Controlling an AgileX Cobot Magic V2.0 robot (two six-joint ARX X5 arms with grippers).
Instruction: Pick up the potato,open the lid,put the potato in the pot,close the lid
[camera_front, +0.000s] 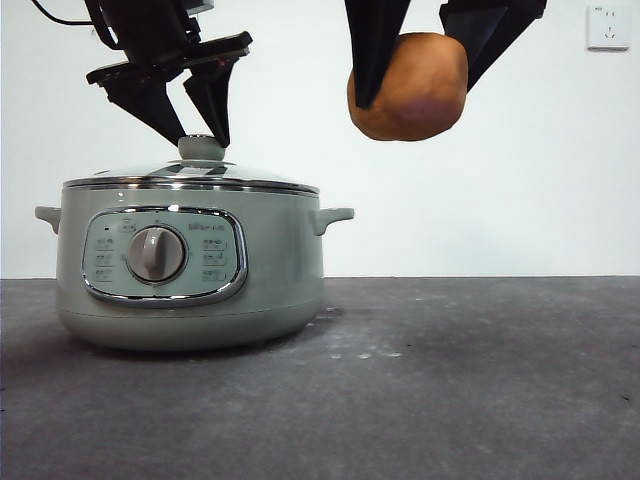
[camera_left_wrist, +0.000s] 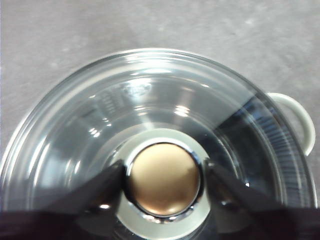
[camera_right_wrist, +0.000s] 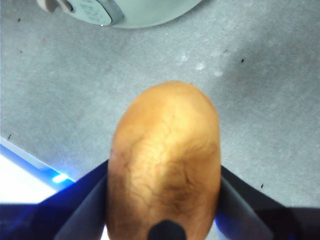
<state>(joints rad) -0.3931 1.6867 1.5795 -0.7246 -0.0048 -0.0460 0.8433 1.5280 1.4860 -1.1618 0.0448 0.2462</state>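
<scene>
The right gripper (camera_front: 412, 75) has the rounded orange-brown potato (camera_front: 408, 87) up in the air, jaws clamped on either side of it, well above the dark grey surface (camera_front: 480, 390) and off to the side of the wide sage-green electric pot (camera_front: 190, 280). From the right wrist view the potato (camera_right_wrist: 164, 160) fills the gap between the jaws, with the pot's edge just showing beyond.

Over at the pot, the left gripper (camera_front: 196, 115) is down on the domed glass lid (camera_front: 190, 175), jaws spread to either side of the pale green knob (camera_front: 201, 148). The left wrist view shows the knob (camera_left_wrist: 162, 178) sitting between the two jaws, close on both sides, not visibly squeezed yet. The lid sits seated on the pot rim.

So the pick-up looks done, and lid opening is the step in hand. Next call: close on that knob, lift straight up and clear, so the potato has room to go in.
</scene>
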